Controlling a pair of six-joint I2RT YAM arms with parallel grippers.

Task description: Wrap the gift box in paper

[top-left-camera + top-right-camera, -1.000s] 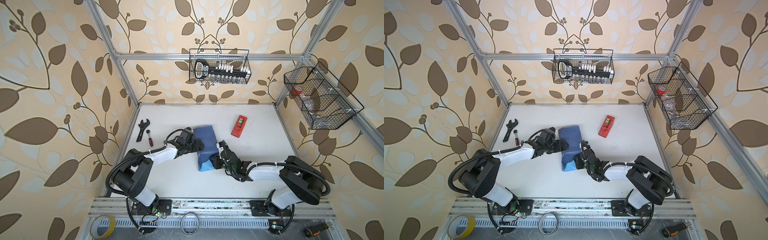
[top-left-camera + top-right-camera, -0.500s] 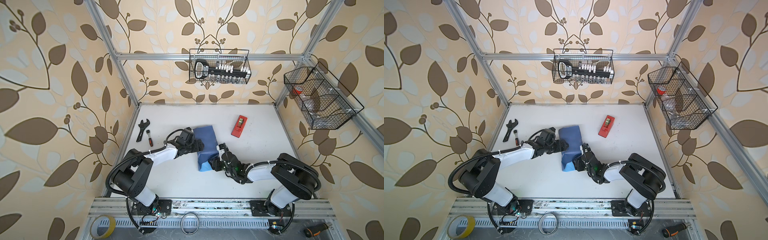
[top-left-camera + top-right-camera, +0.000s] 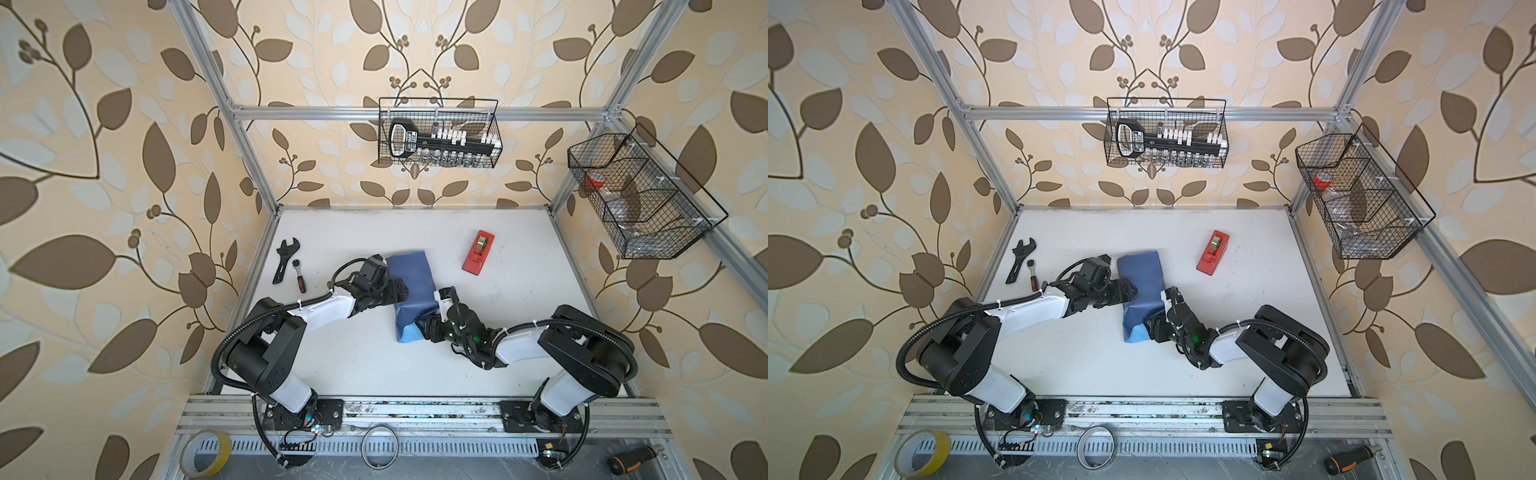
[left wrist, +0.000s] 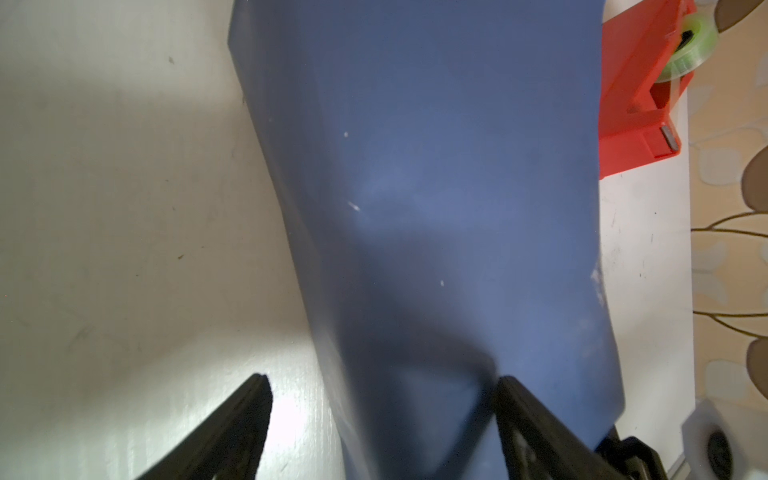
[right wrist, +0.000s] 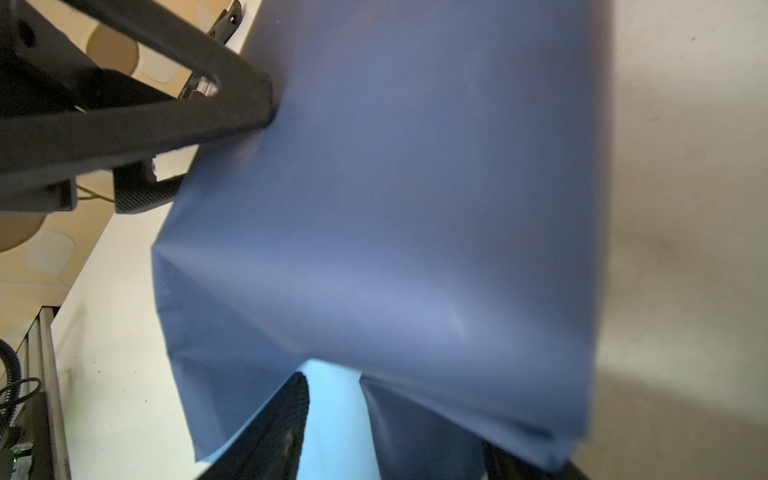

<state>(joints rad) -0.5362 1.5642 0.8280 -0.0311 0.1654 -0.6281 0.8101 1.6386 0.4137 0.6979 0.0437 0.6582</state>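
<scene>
while both arms reach in low over the desk [image 3: 511, 349], the paper [image 3: 409, 282] lies near the desk's middle as a folded-over oblong bundle, with the dark slate face outward.

long axis: runs from the back wall toward the front rail in both top views, with only a slight lean. the far end is squared off. the near end shows a patch of the light sky-blue face.

gift box: not visible in any view (the paper covers whatever sits under it).

left tool [image 3: 402, 291]: meets the bundle at its left long side, about mid-length. in the left wrist view the jaws stand wide apart. one fingertip [image 4: 513, 395] rests on the dark paper and the other is over bare desk, with the bundle's edge running between them. nothing is pinched.

right tool [image 3: 424, 328]: sits at the near end of the bundle, on its right side. in the right wrist view the jaws are apart, with a dark flap and the light blue face between them. a clear gap shows between one finger [image 5: 286, 419] and the flap, and the other finger is mostly hidden behind the paper. the jaws are spread and not clamped, as far as this view shows.

red tape dispenser [image 3: 478, 252]: lies well apart from the bundle, to the right and farther back. a wrench [image 3: 286, 259] and a ratchet [image 3: 298, 277] lie by the left desk edge.
</scene>
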